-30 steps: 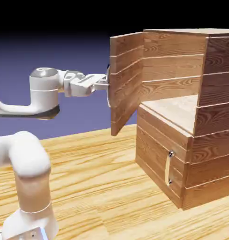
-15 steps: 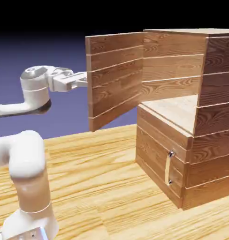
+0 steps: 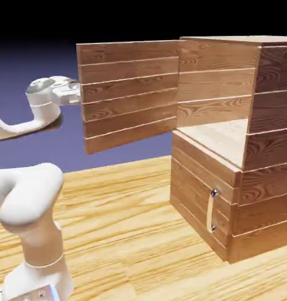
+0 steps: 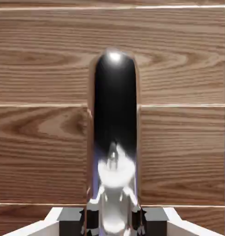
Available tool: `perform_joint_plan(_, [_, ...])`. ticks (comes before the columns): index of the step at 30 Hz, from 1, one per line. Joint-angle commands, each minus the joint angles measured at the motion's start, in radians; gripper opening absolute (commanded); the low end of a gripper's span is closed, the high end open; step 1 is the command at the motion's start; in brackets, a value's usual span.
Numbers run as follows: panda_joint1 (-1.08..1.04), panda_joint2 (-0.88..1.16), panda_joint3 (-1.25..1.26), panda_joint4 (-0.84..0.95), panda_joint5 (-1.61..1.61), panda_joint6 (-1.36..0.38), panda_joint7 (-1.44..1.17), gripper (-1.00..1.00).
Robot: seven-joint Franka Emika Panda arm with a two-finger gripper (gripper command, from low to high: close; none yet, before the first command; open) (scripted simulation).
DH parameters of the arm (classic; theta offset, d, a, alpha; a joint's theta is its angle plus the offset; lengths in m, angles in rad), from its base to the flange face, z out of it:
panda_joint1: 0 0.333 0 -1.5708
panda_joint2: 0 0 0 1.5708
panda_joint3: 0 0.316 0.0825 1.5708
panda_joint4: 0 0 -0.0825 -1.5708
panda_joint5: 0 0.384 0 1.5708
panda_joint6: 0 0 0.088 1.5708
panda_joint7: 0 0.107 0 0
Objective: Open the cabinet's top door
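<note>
Our two-finger gripper (image 4: 114, 223) is clamped on the curved silver bar handle (image 4: 115, 106) at the hand view's bottom middle; in the exterior view we have the top door (image 3: 129, 94) swung wide open at upper centre-left, hinged to the wooden cabinet (image 3: 269, 123) on the right.

No readable text, label, brand, number or sign anywhere, as far as the somewhat blurry views allow.
</note>
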Motion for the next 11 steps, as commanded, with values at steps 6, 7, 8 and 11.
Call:
perform_joint_plan(6, [-0.158, 0.003, 0.051, 0.219, 0.025, -0.189, -0.028, -1.00])
perform_joint_plan(7, [-0.184, 0.003, 0.057, 0.255, 0.028, -0.219, -0.033, -1.00])
perform_joint_plan(8, [-0.210, 0.002, 0.064, 0.291, 0.031, -0.248, -0.039, -1.00])
perform_joint_plan(11, [-0.272, 0.002, 0.077, 0.376, 0.034, -0.316, -0.053, -1.00])
